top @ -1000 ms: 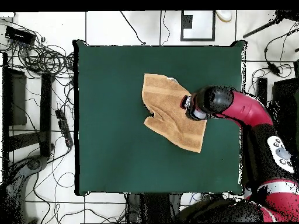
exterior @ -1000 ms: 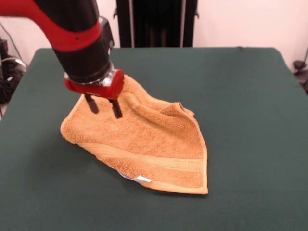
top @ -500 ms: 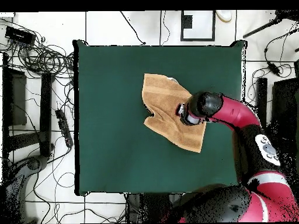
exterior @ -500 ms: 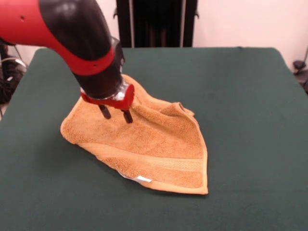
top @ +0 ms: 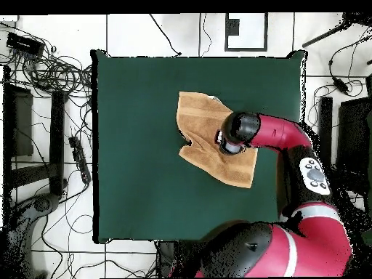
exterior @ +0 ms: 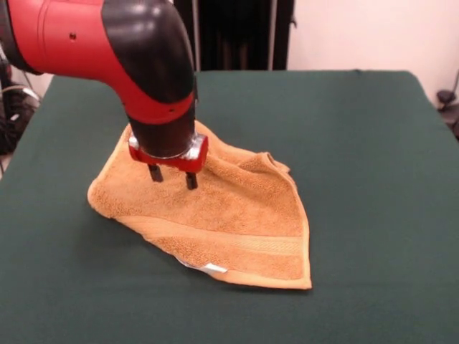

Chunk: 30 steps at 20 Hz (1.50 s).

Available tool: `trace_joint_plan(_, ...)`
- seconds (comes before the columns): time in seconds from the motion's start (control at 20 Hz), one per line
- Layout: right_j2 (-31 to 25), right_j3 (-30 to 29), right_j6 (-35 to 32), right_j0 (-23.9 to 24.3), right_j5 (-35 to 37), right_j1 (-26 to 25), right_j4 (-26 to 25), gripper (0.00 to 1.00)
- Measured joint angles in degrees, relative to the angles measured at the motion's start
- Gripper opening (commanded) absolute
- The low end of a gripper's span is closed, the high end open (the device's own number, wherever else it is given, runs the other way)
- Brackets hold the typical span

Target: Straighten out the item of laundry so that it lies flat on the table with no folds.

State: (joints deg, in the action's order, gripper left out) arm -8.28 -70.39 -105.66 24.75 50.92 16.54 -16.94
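Because the folded orange-tan terry towel [exterior: 215, 215] looks soft and light on the dark green felt table [exterior: 373, 143], its free banded corner seems the best hold, and from the front the red-and-black gripper [exterior: 172, 177] hangs upright with jaws spread over its middle, while overhead the bent arm covers the towel's [top: 200, 127] right part.

Red-and-black arm [exterior: 143, 64], silver wrist ring

dark green table [exterior: 373, 143]; folded orange-tan towel [exterior: 244, 215] lying on it
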Motion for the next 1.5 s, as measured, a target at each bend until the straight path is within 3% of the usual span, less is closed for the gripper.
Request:
trace_joint_plan(0.2, 2.73, 2.91, 0.02, -3.63, 0.48, -0.7, -2.58, 1.0)
trace_joint_plan(0.5, 11.23, 9.91, -0.24, -15.02, -0.26, -3.18, -13.62, 1.0)
trace_joint_plan(0.65, 15.03, 13.21, -1.57, -18.76, -3.87, -5.25, -18.85, 1.0)
trace_joint_plan(0.7, 18.22, 15.67, -3.61, -20.91, -8.6, -7.1, -22.82, 1.0)
trace_joint_plan(1.0, 24.82, 20.36, -10.73, -21.61, -22.55, -11.53, -28.02, 1.0)
trace_joint_plan(1.2, 27.71, 22.52, -13.98, -21.0, -28.42, -13.77, -28.82, 1.0)
trace_joint_plan(1.4, 28.83, 24.24, -15.1, -19.61, -31.43, -14.99, -28.16, 1.0)
trace_joint_plan(1.5, 26.86, 24.2, -15.1, -17.45, -30.74, -14.1, -24.68, 1.0)
